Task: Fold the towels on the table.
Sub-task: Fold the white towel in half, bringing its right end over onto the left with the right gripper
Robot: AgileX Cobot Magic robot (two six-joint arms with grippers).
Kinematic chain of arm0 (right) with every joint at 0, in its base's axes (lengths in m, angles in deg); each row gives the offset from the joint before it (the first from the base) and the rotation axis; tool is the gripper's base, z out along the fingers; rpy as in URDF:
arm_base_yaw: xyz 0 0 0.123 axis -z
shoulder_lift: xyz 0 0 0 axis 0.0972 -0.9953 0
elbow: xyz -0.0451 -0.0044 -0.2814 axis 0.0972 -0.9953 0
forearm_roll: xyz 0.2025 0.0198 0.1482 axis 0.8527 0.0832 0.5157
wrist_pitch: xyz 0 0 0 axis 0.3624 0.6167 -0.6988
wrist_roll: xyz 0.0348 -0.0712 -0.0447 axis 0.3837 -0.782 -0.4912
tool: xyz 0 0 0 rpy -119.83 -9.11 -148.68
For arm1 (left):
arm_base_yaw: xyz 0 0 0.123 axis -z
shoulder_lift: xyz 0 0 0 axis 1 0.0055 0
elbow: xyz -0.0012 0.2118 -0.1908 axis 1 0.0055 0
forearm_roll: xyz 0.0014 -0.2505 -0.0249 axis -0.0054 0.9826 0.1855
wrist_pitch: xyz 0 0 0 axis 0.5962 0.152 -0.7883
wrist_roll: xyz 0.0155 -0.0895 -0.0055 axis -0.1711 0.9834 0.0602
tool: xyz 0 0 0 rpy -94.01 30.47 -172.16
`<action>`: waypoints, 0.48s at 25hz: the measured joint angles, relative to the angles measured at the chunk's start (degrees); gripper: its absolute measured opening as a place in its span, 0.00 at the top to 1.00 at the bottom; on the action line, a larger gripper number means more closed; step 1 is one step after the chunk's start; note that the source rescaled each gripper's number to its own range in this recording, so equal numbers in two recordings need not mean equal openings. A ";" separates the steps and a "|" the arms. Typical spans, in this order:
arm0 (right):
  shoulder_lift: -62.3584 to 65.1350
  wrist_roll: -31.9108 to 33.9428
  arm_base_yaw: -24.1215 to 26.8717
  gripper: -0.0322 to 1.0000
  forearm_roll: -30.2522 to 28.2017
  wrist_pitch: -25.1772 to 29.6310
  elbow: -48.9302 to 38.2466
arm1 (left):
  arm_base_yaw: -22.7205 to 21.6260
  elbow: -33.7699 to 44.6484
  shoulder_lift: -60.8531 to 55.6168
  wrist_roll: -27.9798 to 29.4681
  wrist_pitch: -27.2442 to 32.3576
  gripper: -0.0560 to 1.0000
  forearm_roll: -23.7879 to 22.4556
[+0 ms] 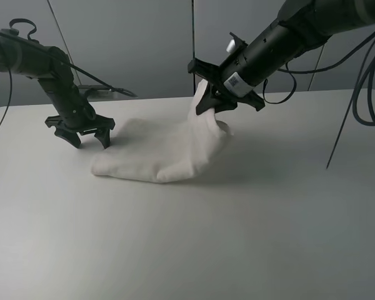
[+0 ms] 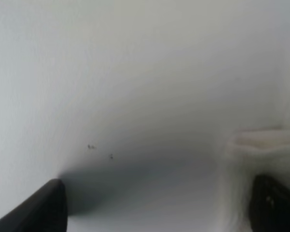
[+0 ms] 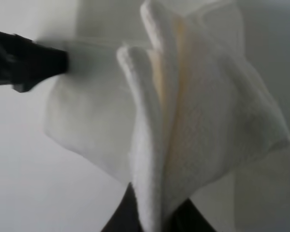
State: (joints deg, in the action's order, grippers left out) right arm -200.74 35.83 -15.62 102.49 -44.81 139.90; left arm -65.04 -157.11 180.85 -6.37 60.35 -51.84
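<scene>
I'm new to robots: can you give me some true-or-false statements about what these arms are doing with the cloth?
1. The right gripper holds part of the towel up off the table. True.
2. The left gripper grips the towel too. False: it is open, at the towel's edge.
3. The towel lies flat and folded. False: it is rumpled, one end raised.
4. Most of the towel rests on the table. True.

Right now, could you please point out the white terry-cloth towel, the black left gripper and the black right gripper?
white terry-cloth towel [image 1: 156, 156]: exterior high view, its flat middle.
left gripper [image 1: 90, 140]: exterior high view, midway between its open fingertips.
right gripper [image 3: 155, 218]: right wrist view, between fingertips pinching towel.
</scene>
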 joint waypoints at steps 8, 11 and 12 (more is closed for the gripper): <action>0.00 -8.22 -3.42 0.97 12.39 -5.07 0.00 | 0.00 0.00 0.00 0.00 0.10 0.02 0.10; -0.40 -8.80 -5.32 0.97 12.92 -6.15 0.72 | 0.00 0.00 0.00 -0.41 0.10 0.02 0.49; -0.85 -8.89 -5.48 0.97 13.66 -5.80 1.54 | 0.00 0.00 0.00 -0.50 0.10 0.02 0.60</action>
State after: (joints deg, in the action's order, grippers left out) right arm -201.59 26.94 -21.10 116.15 -50.61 141.43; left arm -65.04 -157.11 180.85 -6.87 60.44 -51.24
